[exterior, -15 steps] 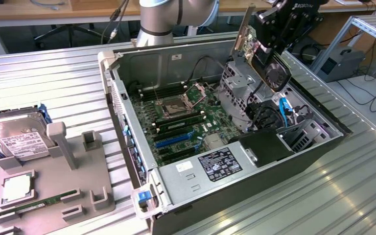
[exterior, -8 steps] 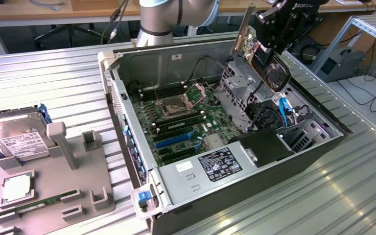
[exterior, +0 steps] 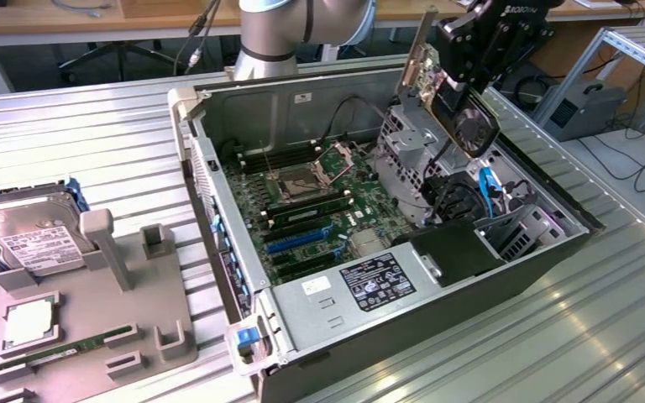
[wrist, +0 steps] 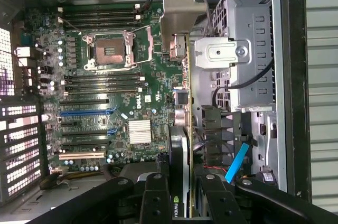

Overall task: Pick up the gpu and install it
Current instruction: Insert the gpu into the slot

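Observation:
The gpu (exterior: 465,117) hangs above the far right side of the open computer case (exterior: 502,285), held edge-down with its silver bracket (exterior: 418,59) pointing up and toward the exterior view's left. My gripper (exterior: 477,63) is shut on the card's upper part. In the wrist view the gpu (wrist: 182,102) appears edge-on between my two black fingers (wrist: 157,197), its bracket (wrist: 179,12) at the far end. It hovers over the boundary between the green motherboard (wrist: 116,86) and the metal drive cage (wrist: 237,60). The expansion slots (wrist: 84,112) lie off to one side of the card.
A grey holder (exterior: 132,327) at the exterior view's left carries a hard drive (exterior: 31,239), a processor (exterior: 34,323) and a RAM stick (exterior: 65,348). Inside the case are black cables, a blue cable (exterior: 485,189) and a power supply (exterior: 373,281). The ribbed metal table (exterior: 87,143) surrounds everything.

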Motion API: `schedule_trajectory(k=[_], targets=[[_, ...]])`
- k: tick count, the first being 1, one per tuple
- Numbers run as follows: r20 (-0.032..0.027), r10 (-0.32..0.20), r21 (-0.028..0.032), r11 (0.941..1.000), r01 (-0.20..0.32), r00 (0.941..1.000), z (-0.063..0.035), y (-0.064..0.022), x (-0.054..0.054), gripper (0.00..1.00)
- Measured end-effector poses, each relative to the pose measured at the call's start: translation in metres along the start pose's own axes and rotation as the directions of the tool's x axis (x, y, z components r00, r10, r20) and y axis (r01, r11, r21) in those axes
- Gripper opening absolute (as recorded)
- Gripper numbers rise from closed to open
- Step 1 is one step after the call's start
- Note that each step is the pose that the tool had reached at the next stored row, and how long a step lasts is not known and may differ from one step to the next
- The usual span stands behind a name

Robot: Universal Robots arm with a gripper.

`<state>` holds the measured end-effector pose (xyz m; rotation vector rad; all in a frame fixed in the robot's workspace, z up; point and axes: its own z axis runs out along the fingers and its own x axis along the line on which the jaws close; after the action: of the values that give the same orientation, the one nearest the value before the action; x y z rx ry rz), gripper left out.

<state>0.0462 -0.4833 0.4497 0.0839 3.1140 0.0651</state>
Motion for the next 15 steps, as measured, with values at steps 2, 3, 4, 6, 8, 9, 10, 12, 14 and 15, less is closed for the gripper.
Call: schedule_trajectory(k=[2, 3, 4, 6, 8, 9, 10, 12, 14, 15], targets=[[-0.0009, -0.021, -0.0006, 0.9998, 0.021, 0.9998, 0.0, 0.0, 0.0001, 0.27], [-0.0022, -0.052, -0.0011, 0.9987, 0.052, 0.9986, 0.0, 0.0, 0.0, 0.27], [-0.0037, -0.09, -0.0008, 0.9959, 0.09, 0.9959, 0.0, 0.0, 0.0001, 0.27], [-0.0066, -0.158, -0.0011, 0.9874, 0.158, 0.9874, 0.0002, 0.0, 0.0001, 0.27], [-0.0104, -0.252, -0.002, 0.9676, 0.252, 0.9675, 0.0003, 0.0, 0.0001, 0.27], [-0.0115, -0.28, -0.0024, 0.9599, 0.28, 0.9598, 0.0004, 0.0, 0.0001, 0.27], [-0.0138, -0.336, -0.0033, 0.9419, 0.336, 0.9418, 0.0005, 0.0, 0.0001, 0.27], [-0.0169, -0.415, -0.0052, 0.9098, 0.415, 0.9097, 0.0007, 0.0, 0.0001, 0.27], [-0.0189, -0.467, -0.0065, 0.8844, 0.467, 0.8842, 0.0008, 0.0, 0.0001, 0.27], [-0.0199, -0.495, -0.0074, 0.8687, 0.495, 0.8684, 0.0009, 0.0, 0.0001, 0.27]])
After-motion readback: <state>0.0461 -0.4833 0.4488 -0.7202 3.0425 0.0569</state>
